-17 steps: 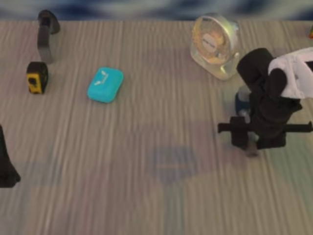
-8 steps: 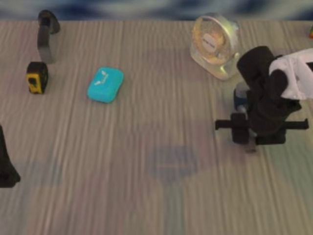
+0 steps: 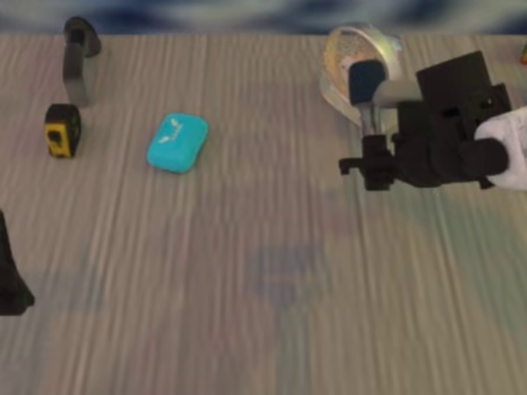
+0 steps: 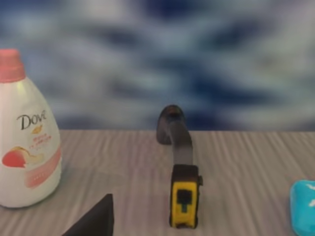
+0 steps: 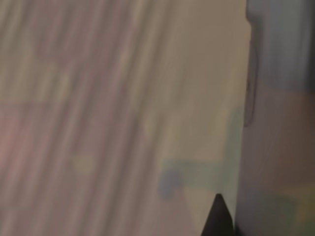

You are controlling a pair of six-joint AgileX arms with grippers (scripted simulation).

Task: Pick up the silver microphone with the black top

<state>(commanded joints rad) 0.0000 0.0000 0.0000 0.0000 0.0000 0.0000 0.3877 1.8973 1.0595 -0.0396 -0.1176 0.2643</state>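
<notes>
My left pincer (image 3: 10, 280) sits parked at the lower left edge of the top view, only a dark wedge of it in frame, so I cannot tell how its fingers stand. Moving right along the bench (image 3: 263, 313): a dark grey piece with a black head (image 3: 76, 62) in the upper left, a yellow tape measure (image 3: 62, 130) just below it, a turquoise soap case (image 3: 177, 142) nearer the middle, then the small fan (image 3: 358, 70) at upper right.

In front of the fan, my right pincer (image 3: 368, 136) is clenched on the silver microphone with the black top (image 3: 368, 90), which looks lifted off the bench, black head toward the top of the frame and overlapping the fan. To finish this well I judge I should keep the squeeze firm, rise straight, and stay off the fan (a nudge could tip it).

Hard to read: the handle's lower end is hidden behind the pincer body. The right wrist view shows only a grey slab of handle (image 5: 275, 123) at its edge, no contact visible. A Dove bottle (image 4: 27, 147) appears solely in the left wrist view.
</notes>
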